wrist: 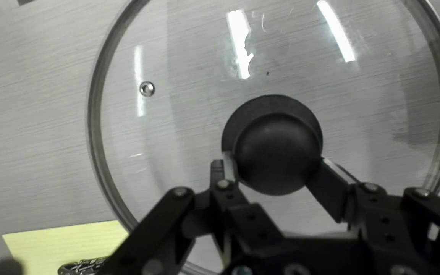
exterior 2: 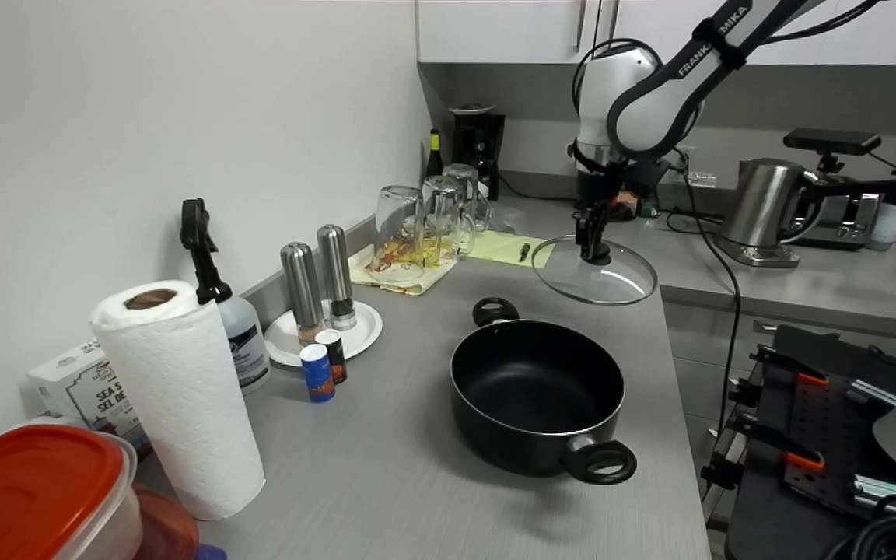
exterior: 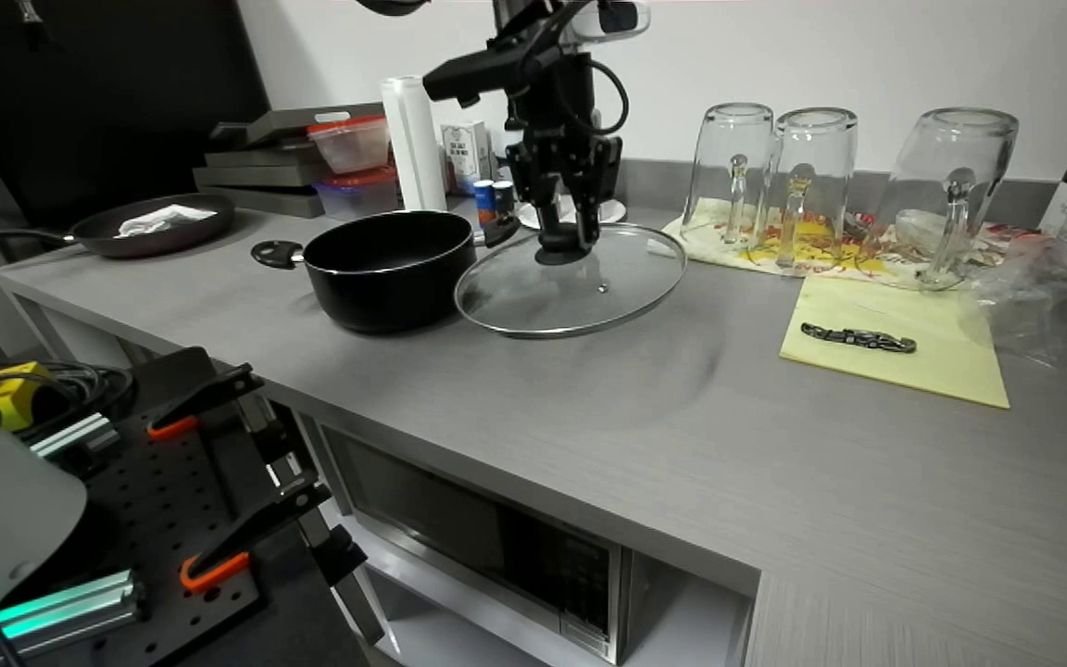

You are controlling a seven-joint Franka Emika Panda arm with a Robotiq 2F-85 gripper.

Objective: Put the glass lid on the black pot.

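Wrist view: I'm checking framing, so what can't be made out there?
In the wrist view:
Round clear-glass lid: upper rim cut off by the top edge; lower rim partly hidden by the black gripper.
Flat yellow sheet: cut off by the bottom edge.
Small dark metallic object: partly hidden by the gripper.
Dark rounded shape, lower left: too blurred to name.

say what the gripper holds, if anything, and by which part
The black gripper holds the round metal-rimmed clear-glass lid by its black centre knob.
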